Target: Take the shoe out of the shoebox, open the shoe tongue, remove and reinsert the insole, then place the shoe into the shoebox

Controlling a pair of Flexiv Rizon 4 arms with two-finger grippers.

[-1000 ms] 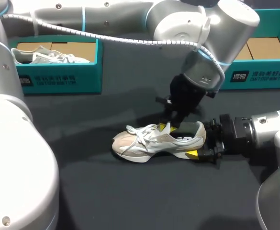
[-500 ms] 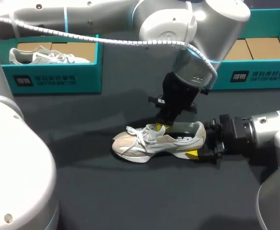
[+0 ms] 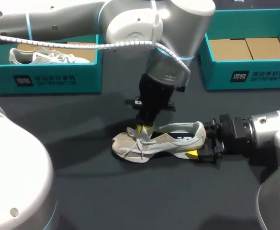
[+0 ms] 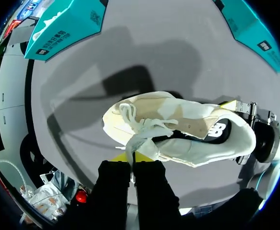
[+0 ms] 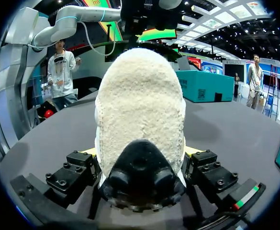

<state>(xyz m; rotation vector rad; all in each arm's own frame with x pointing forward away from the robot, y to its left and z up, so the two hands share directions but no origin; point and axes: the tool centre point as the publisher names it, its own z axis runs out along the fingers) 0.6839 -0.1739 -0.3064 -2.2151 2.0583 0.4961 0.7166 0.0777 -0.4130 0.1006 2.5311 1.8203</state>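
Two grippers hold one shoe [image 3: 159, 140]. It stands on its sole on the dark table [image 3: 106, 191], toe toward my left side, in front of both teal shoeboxes and outside them.

From above, the left gripper [image 3: 143, 130] hangs over the lacing, and its yellow tips show at the pale top of the tongue. The left wrist view shows it closer: the fingers are pressed nearly together on the upper end of the tongue [image 4: 140, 143], which rises as a pale strip between them, with the laces bunched just ahead.

The right gripper [image 3: 203, 143] comes in low along the table at the heel. The head view shows only one yellow tip beside the sole. In the right wrist view the fuzzy heel fills the space between the fingers, which stand wide apart and press it from both sides.

The head view looks into the boxes. The left shoebox [image 3: 53, 76] holds a second shoe [image 3: 39, 56]; the right shoebox [image 3: 245, 72] shows a cardboard floor.
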